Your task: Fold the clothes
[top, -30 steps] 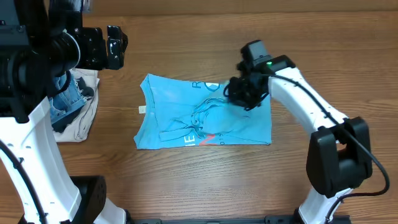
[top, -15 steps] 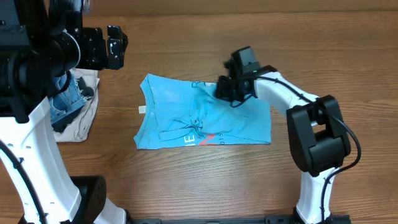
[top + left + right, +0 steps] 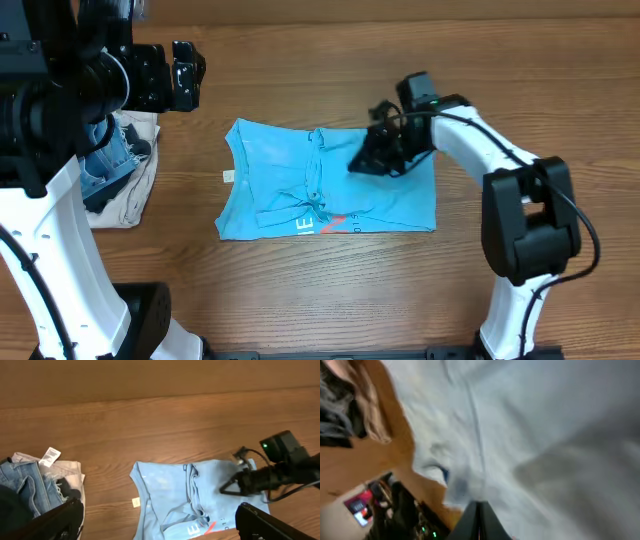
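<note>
**Closed tips on the shirt, and a slippery fold ahead**

The shirt (image 3: 270,170) lies in the middle of the table (image 3: 300,290), a rough blue rectangle with a bunched ridge running near-to-far through its centre and the big letters showing at its near edge. My right gripper (image 3: 365,160) is down over the far right part of it, jaws pressed fully together. My wrist view is blurred, so I cannot tell whether a thin layer of cloth is caught between the tips or they merely rest on it.

My left gripper (image 3: 188,75) hangs high at the far left, above the pile of jeans and beige cloth (image 3: 115,165), jaws spread wide and holding nothing.

The risks, as I judge them:
- If I have pinched only one layer (or none), a pull slips off and the fold goes nowhere.
- With nothing pinning the left side, a sideways drag could slide the whole shirt instead of folding it.
- That central ridge could bunch further and leave a crooked, lumpy fold.
</note>
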Controlling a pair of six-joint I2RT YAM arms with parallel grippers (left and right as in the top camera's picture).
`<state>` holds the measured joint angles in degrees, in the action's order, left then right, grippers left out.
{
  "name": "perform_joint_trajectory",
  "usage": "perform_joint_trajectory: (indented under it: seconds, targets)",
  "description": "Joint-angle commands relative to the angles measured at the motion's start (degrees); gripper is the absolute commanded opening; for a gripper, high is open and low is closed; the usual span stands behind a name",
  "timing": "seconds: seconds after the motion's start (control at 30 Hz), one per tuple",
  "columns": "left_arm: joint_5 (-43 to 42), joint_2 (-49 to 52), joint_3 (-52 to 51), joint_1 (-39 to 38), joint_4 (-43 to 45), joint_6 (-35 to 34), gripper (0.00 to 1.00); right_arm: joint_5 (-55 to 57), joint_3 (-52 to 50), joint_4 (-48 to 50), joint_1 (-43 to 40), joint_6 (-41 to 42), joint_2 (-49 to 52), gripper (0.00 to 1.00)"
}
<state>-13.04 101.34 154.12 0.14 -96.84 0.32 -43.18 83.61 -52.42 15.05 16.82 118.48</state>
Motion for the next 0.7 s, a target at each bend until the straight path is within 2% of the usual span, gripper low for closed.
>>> perform_joint_trajectory:
  seconds: [0.0,0.07,0.13,0.23,0.4,0.47,0.6,0.67]
  targets:
    - [-0.09,-0.96,0.74,0.22,0.07,-0.33,1.00,8.90,-0.90,-1.38,5.18,-3.52,-2.40,0.04]
    - [-0.09,-0.96,0.74,0.22,0.04,-0.33,1.00,9.90,-4.09,4.61,10.08,-2.89,-2.32,0.04]
    - [-0.09,-0.96,0.74,0.22,0.04,-0.33,1.00,14.05,-7.39,12.26,14.88,2.58,-2.32,0.04]
    - [-0.09,-0.96,0.74,0.22,0.04,-0.33,1.00,16.26,-9.55,15.96,19.34,4.90,-2.32,0.04]
    - [-0.09,-0.96,0.74,0.22,0.04,-0.33,1.00,13.07,-9.55,9.75,25.22,0.61,-5.29,0.04]
    - [-0.09,-0.96,0.74,0.22,0.04,-0.33,1.00,13.66,-9.16,9.70,26.56,-2.67,-11.50,0.04]
    - [-0.09,-0.96,0.74,0.22,0.04,-0.33,1.00,20.76,-7.89,9.38,26.01,-3.34,-21.94,0.04]
    - [0.39,-0.96,0.76,0.22,2.16,-0.15,1.00,26.60,-7.89,7.43,24.57,-3.34,-27.80,0.07]
